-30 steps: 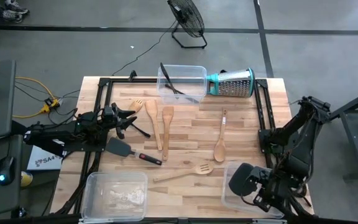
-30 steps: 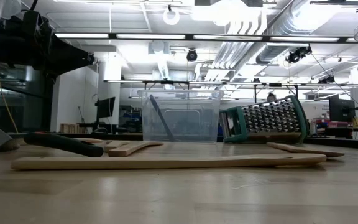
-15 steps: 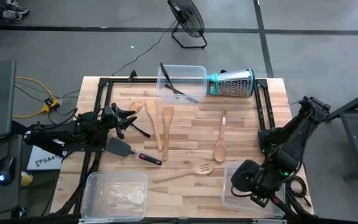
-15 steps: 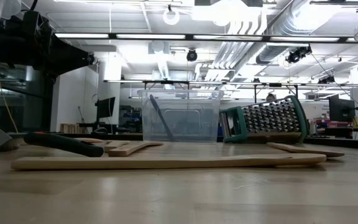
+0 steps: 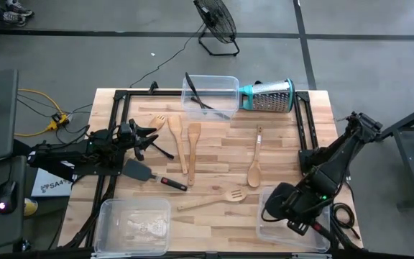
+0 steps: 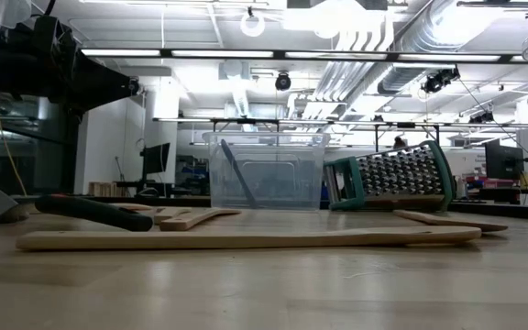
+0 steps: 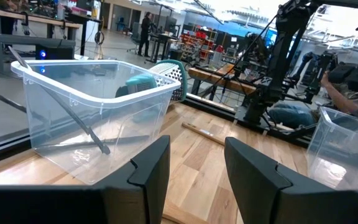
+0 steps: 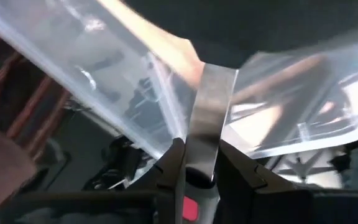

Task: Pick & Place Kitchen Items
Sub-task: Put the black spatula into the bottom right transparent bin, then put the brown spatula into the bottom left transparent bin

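Butcher-block table (image 5: 286, 137) in an open workshop, floor fan (image 5: 216, 25) behind: left gripper (image 7: 194, 163) fingers parted, empty; right gripper (image 8: 197, 163) clenching a spatula (image 8: 207, 112) over a bin (image 5: 264, 226).

The left arm lies low along the table's left side, its gripper (image 5: 152, 132) empty with fingers (image 7: 148, 171) parted, while the right arm folds down at the near right corner, its gripper (image 8: 199, 163) clamping a spatula (image 8: 207, 118).
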`<state>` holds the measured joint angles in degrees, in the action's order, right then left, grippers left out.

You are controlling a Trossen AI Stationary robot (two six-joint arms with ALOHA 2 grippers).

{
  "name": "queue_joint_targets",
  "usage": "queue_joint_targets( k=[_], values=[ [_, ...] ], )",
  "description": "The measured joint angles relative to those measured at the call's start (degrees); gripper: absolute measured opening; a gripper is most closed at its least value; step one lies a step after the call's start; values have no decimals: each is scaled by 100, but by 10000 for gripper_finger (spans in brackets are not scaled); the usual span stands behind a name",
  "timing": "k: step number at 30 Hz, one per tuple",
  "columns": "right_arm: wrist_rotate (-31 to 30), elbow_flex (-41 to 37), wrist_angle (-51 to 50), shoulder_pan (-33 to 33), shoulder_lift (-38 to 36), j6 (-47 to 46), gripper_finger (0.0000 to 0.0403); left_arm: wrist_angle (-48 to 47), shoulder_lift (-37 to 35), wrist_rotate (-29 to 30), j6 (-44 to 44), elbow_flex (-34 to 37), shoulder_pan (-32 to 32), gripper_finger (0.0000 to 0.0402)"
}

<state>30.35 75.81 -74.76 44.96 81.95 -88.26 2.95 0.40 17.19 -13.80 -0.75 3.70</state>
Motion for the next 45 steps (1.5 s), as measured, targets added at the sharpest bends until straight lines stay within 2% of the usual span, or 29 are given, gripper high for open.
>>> queue_joint_targets(
  k=[8, 15, 26, 34, 39, 45],
  values=[
    [149, 0, -180, -43, 169, 360, 61, 0, -1, 2, 2, 0, 0, 152],
    [-26, 0, -148, -112, 177, 430, 62, 1, -1, 0, 2, 0, 1, 152],
    [-588, 0, 52, -109, 150, 486, 63, -2, 1, 1, 1, 0, 1, 152],
    [-1313, 0, 199, -109, 46, 592, 65, 1, 0, 0, 0, 0, 2, 152],
    [-1881, 0, 243, -109, 44, 735, 85, -1, -1, 0, 0, 0, 2, 152],
    [-2401, 0, 335, -109, 33, 663, 138, 0, 1, 0, 1, 0, 0, 152]
  ],
)
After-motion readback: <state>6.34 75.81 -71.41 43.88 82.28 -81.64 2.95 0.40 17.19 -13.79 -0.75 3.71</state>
